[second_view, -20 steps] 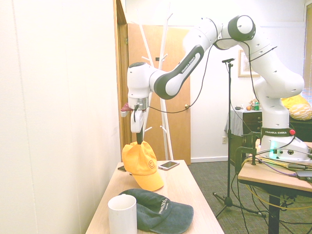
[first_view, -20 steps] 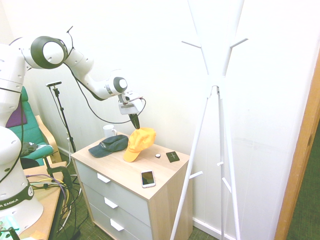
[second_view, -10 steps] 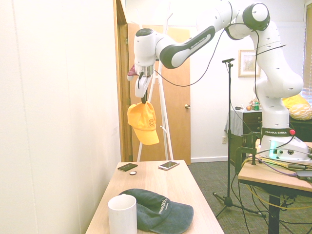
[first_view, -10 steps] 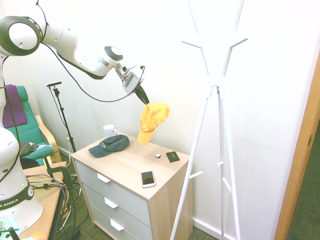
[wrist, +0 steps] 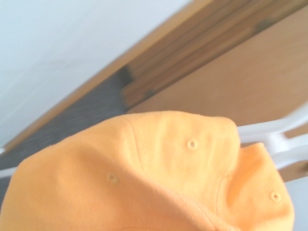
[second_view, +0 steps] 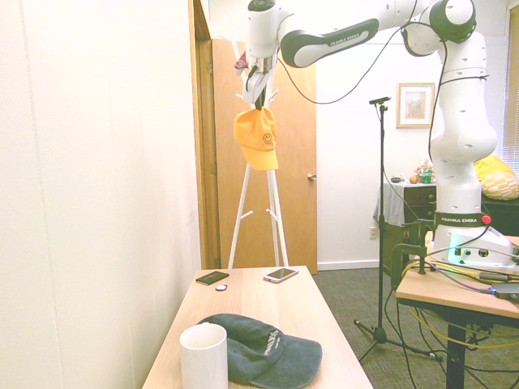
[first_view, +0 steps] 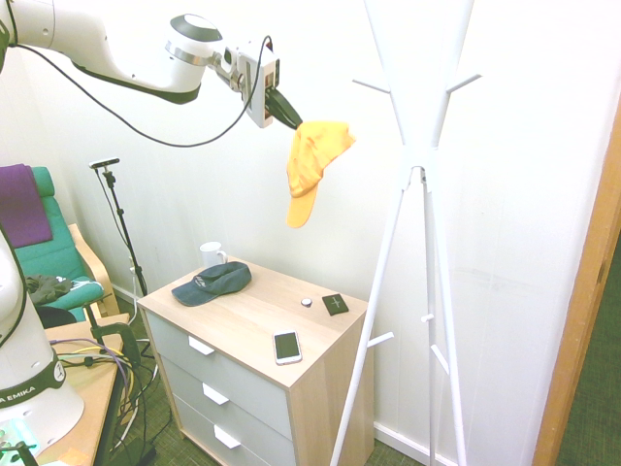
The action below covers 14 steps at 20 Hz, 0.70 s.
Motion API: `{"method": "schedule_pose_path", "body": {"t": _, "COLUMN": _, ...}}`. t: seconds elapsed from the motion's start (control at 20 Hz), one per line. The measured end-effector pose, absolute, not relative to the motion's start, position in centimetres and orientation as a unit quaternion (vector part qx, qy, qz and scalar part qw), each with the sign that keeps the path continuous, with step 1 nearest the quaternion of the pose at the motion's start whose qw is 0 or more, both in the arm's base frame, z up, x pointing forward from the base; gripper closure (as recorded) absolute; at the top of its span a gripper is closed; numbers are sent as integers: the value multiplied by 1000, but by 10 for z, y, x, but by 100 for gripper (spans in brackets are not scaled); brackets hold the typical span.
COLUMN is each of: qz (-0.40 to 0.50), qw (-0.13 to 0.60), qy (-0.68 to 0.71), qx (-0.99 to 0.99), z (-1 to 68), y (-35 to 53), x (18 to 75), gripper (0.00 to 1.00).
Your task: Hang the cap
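First exterior view: the white arm reaches in from 9 o'clock near the top of the frame, and its two-finger gripper is pinched tight on the back edge of the yellow-orange fabric baseball cap. The cap hangs free in the air with its curved brim pointing down toward 6 o'clock. It sits high above the light wooden three-drawer dresser and just toward 9 o'clock of the white coat stand with angled pegs, not touching it as far as this angle shows.

On the dresser top lie a dark navy cap with a small logo at the 9 o'clock end, a white mug just behind it, a smartphone near the front edge, a small round white object and a small flat black square item toward 3 o'clock. A green armchair stands at the far 9 o'clock side.

In the second exterior view the yellow-orange cap dangles from the gripper in front of the wooden door, overlapping the coat stand behind it. The wrist view is filled at 6 o'clock by the cap's crown, with white pegs of the stand just beyond.
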<state>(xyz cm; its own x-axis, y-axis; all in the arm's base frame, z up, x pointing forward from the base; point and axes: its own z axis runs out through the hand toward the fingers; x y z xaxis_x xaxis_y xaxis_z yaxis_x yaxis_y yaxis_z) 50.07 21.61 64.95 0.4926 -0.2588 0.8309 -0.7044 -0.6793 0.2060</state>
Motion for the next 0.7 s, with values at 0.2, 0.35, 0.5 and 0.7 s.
{"method": "schedule_pose_path", "body": {"t": 0.2, "qz": 429, "qw": 286, "qy": -316, "qx": 796, "z": 708, "y": 183, "x": 504, "gripper": 100}}
{"method": "schedule_pose_path", "body": {"t": 0.35, "qz": 441, "qw": 292, "qy": -331, "qx": 782, "z": 740, "y": 155, "x": 509, "gripper": 100}}
{"method": "schedule_pose_path", "body": {"t": 0.5, "qz": 448, "qw": 287, "qy": -340, "qx": 776, "z": 766, "y": 138, "x": 508, "gripper": 100}}
{"method": "schedule_pose_path", "body": {"t": 0.7, "qz": 451, "qw": 283, "qy": -342, "qx": 774, "z": 775, "y": 131, "x": 509, "gripper": 100}}
